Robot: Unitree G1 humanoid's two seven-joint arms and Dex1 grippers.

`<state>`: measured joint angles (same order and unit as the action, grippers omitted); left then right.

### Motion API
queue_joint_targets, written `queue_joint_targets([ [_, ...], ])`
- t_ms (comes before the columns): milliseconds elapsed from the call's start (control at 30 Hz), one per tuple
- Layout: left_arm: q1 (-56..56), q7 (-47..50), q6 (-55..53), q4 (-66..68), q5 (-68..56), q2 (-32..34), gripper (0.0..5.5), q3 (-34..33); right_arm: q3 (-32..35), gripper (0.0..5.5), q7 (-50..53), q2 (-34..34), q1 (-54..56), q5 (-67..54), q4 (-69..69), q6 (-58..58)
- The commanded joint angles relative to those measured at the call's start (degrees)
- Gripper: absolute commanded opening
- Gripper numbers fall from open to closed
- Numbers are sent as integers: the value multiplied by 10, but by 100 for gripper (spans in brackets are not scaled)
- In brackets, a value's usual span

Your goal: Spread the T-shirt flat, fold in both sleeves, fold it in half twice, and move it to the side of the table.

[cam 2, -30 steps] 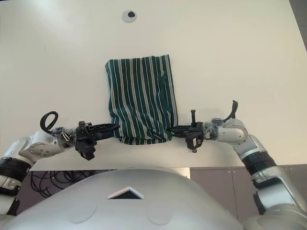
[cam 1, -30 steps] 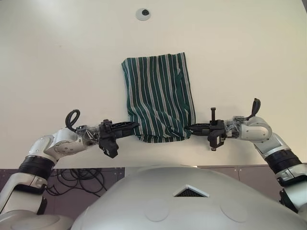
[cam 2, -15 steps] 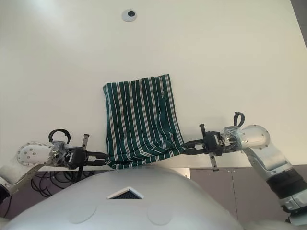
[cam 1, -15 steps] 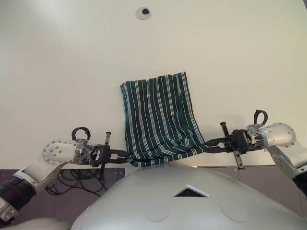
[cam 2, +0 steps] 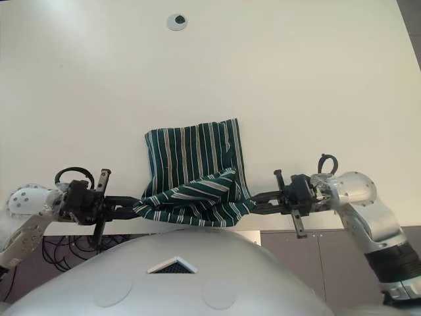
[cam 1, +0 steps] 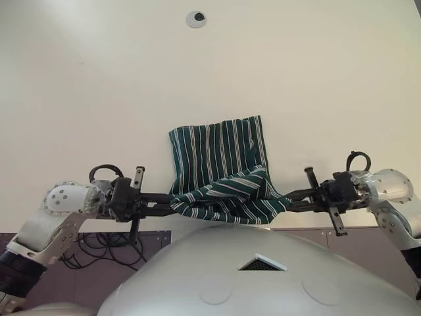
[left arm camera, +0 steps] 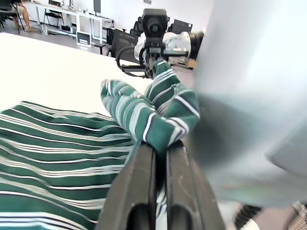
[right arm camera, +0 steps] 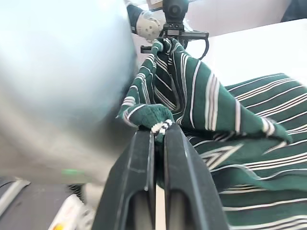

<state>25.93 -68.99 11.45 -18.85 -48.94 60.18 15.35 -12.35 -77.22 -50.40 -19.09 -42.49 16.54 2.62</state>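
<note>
A dark green T-shirt with white stripes (cam 1: 220, 148) lies on the white table (cam 1: 210, 72), folded into a narrow rectangle. Its near edge (cam 1: 227, 197) is lifted off the table and curls back over the part that lies flat. My left gripper (cam 1: 172, 201) is shut on the near left corner (left arm camera: 165, 132). My right gripper (cam 1: 284, 199) is shut on the near right corner (right arm camera: 148, 119). Both grippers hang level above the table's near edge, with the cloth stretched between them.
A small round grey disc (cam 1: 195, 19) sits far back on the table. Bare tabletop lies on both sides of the shirt and beyond it. Cables (cam 1: 99, 240) lie on the floor below the table's near edge.
Both grippers took hold of the shirt's near corners, pulled them toward me, then raised them. The near edge has come up and now folds back over the shirt.
</note>
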Motion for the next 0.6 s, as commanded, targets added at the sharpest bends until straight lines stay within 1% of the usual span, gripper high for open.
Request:
queue_joint_targets([
  [33, -57, 56, -58, 62, 52, -59, 0, -21, 18, 0, 82, 54, 70, 24, -43, -57],
  [167, -124, 88, -132, 185, 50, -119, 0, -62, 28, 0, 179, 119, 155, 46, -109, -132],
  [267, -165, 96, -176, 243, 72, -149, 0, -74, 26, 0, 226, 159, 209, 76, -161, -168],
  [467, -214, 121, -268, 296, 157, -185, 0, -47, -6, 0, 267, 222, 285, 167, -275, -196],
  [600, -246, 132, -330, 308, 141, -202, 0, -82, 7, 0, 287, 253, 319, 196, -354, -205],
])
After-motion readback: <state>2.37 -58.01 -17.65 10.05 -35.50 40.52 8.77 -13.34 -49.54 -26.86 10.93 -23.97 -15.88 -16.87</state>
